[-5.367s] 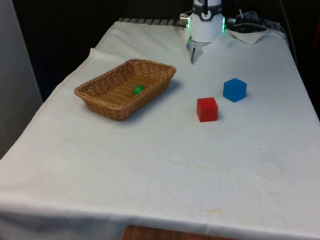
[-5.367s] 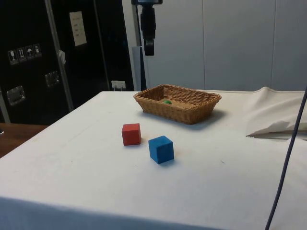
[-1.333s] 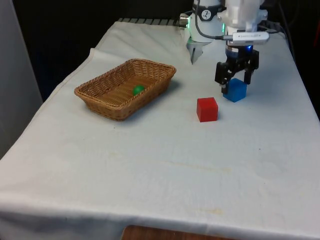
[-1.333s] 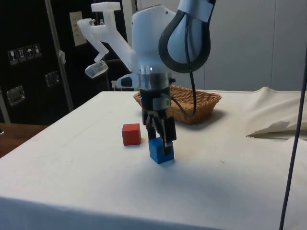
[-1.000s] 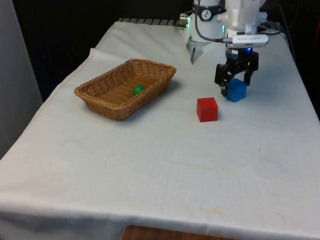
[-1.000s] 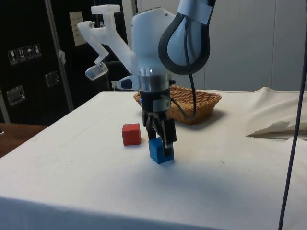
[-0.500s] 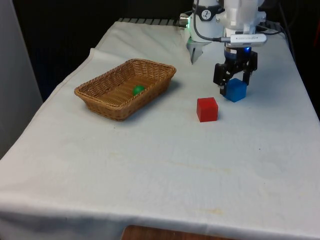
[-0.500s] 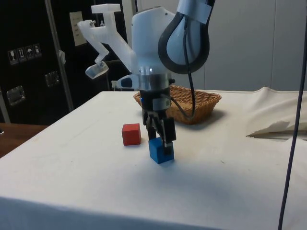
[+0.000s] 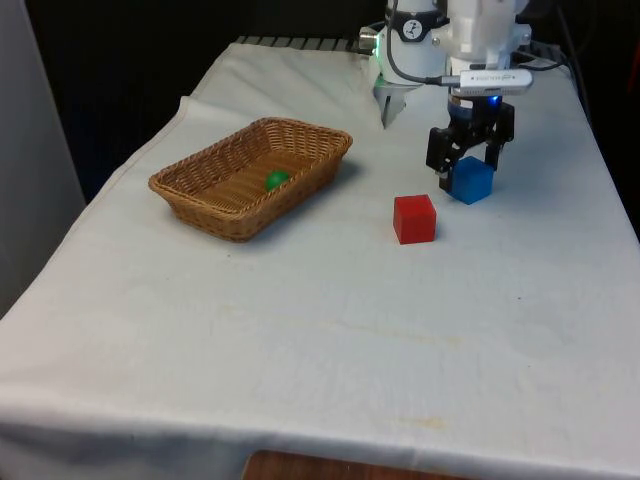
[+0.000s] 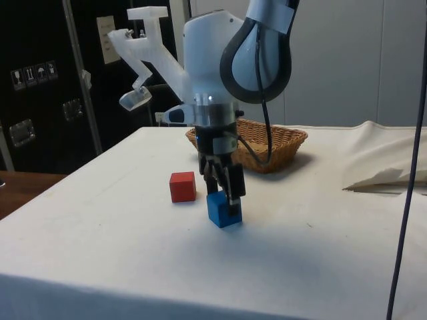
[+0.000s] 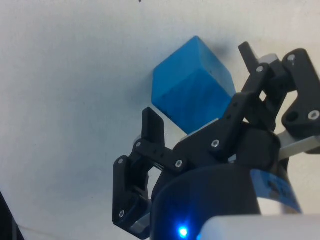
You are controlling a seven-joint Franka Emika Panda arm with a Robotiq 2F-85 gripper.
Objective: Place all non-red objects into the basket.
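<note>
A blue cube (image 9: 472, 185) (image 10: 222, 213) (image 11: 185, 95) rests on the white cloth at the front view's right. My gripper (image 9: 466, 165) (image 10: 225, 198) (image 11: 199, 84) stands directly over it, open, one finger on each side of the cube's top. A red cube (image 9: 414, 218) (image 10: 182, 187) sits close by on the cloth, nearer the basket side. The wicker basket (image 9: 310, 128) (image 10: 260, 160) lies at the front view's left with a small green ball (image 9: 276, 179) inside.
A bunched fold of white cloth (image 10: 380, 167) (image 9: 500, 70) lies near the robot's end of the table. Open cloth stretches between the cubes and the basket.
The arm came down from above the table's far end onto the blue cube. Over the last second it has hardly moved, and the cube stays in place.
</note>
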